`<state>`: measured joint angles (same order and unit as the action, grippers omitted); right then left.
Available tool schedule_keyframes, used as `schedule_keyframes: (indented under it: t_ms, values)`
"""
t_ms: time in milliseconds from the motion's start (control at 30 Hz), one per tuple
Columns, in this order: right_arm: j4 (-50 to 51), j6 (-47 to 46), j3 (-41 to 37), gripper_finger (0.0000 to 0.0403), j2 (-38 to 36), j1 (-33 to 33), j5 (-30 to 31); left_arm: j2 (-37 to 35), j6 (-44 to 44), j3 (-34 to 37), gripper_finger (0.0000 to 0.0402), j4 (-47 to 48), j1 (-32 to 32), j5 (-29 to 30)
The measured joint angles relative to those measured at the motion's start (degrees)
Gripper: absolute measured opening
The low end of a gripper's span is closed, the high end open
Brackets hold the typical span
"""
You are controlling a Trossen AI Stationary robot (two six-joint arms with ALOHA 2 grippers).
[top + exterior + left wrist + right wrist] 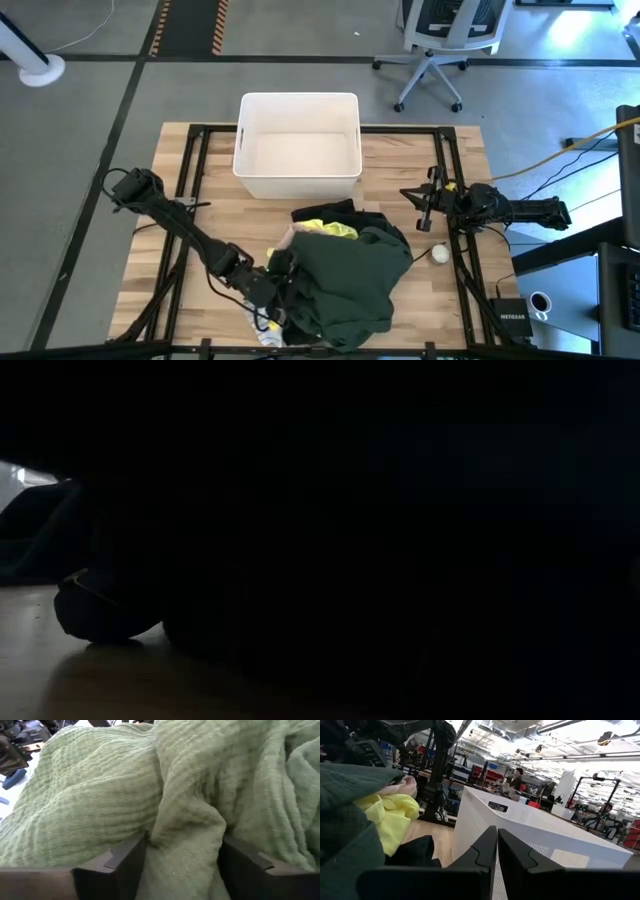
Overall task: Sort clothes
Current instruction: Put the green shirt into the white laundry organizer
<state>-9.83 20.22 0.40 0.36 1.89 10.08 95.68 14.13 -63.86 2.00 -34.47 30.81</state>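
Observation:
The clothes lie in a heap at the table's near middle. A large dark green garment (350, 275) is on top, with a neon yellow piece (335, 230), a black one (325, 210) and a pale pink bit (290, 238) at its far side. My left gripper (285, 290) is open at the heap's left edge, its fingers either side of a green fold (185, 835). My right gripper (420, 205) waits shut at the table's right, clear of the heap. The low view is dark, blocked by cloth. My left gripper has its open fingers (127, 862) pushed into the dark green garment from the table's left, slanting down. A bulging fold of the cloth (187, 845) stands between them and reaches both inner faces. The garment lies slack on the heap.
A white bin (240, 140) stands at the table's far middle, just beyond the heap. A small white ball (439, 255) lies right of the heap, near my right arm. A small pale piece (268, 335) pokes out at the near edge. Bare wood shows to the left.

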Motion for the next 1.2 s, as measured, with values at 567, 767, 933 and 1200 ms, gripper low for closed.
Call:
schedule_keyframes:
  t_ms: [567,767,933,1200]
  values:
    - [0.95,-0.45,0.0,0.0033,0.0,-0.02,-0.01,-0.82,10.56,0.04,0.001,-16.56,0.23,15.15]
    - [1.02,-0.47,-0.02,0.0033,0.0,-0.02,0.01,-6.11,20.03,0.04,0.0008,-28.53,0.41,16.57]
    - [1.03,-0.47,-0.02,0.0033,0.0,-0.02,0.01,-11.46,27.95,0.04,0.0004,-36.33,1.74,17.05]
    - [1.46,-0.45,-0.02,0.0033,0.0,-0.02,0.01,-20.67,36.87,0.04,0.0003,-42.03,6.81,16.05]
